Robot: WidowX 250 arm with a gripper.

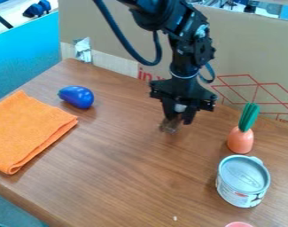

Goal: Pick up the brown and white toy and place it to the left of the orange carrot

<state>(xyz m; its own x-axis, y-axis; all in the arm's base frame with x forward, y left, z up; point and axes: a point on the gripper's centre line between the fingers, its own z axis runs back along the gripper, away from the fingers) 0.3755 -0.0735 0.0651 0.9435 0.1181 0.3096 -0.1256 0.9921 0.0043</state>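
The black gripper (180, 118) hangs over the middle of the table's back half, pointing down. At its lower end is a small brownish, partly see-through object (169, 126), its upper part hidden by the gripper. Whether that object rests on the table or is held just above it, I cannot tell. A small whitish patch shows between the gripper's dark parts. To the right stands an orange carrot-like toy (240, 140) with green leaves pointing up. A blue, rounded toy (77, 96) lies at the left.
A folded orange cloth (29, 131) lies at the left edge of the wooden table (128, 177). A silver-lidded can (243, 181) stands at the right, in front of the carrot toy. Part of a pink item (238, 225) shows at the bottom. Cardboard (247, 53) walls the back.
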